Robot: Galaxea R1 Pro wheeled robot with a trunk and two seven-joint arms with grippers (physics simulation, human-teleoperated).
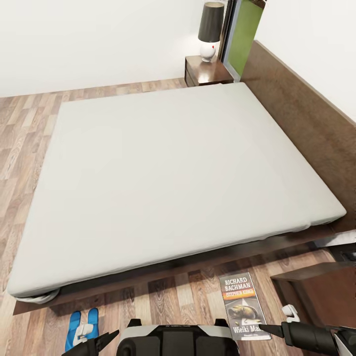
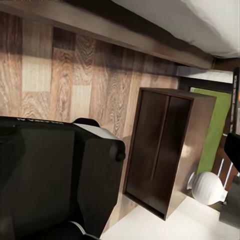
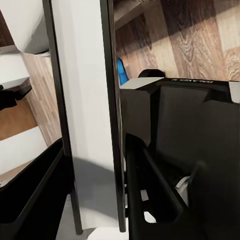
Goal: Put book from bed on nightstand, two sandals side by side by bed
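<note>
Near the lower left corner of the head view, two blue sandals (image 1: 83,328) side by side on the wood floor (image 1: 22,128), close to the bed's near left corner, partly covered by the left gripper (image 1: 101,341). Left gripper low at the bottom edge, a dark pointed finger angled up toward the robot's body; open or closed impossible to tell. Across the middle of the frame, the bed (image 1: 168,173) with a bare light-grey mattress, dark wooden frame along the near edge, brown headboard (image 1: 306,118) running down the right side. At the upper middle, beyond the bed's far corner, a dark-brown nightstand (image 1: 207,70) bearing a lamp (image 1: 210,29) with dark shade and white round base, a green panel (image 1: 244,34) just beside it. Lower right of centre, the book (image 1: 241,304), cover up, with "Richard Bachman" in white and an orange band, seen against the floor in front of the bed, its near end at the right gripper (image 1: 271,330). In the right wrist view, the book (image 3: 85,115) edge-on as a thin white slab with dark borders, clamped between the two dark fingers (image 3: 150,190), so the right gripper closed on the book. At the lower right of the head view, a second dark-brown nightstand (image 1: 321,287); in the left wrist view, the same kind of brown cabinet (image 2: 167,150) with a white round lamp base (image 2: 210,187) beside it.
</note>
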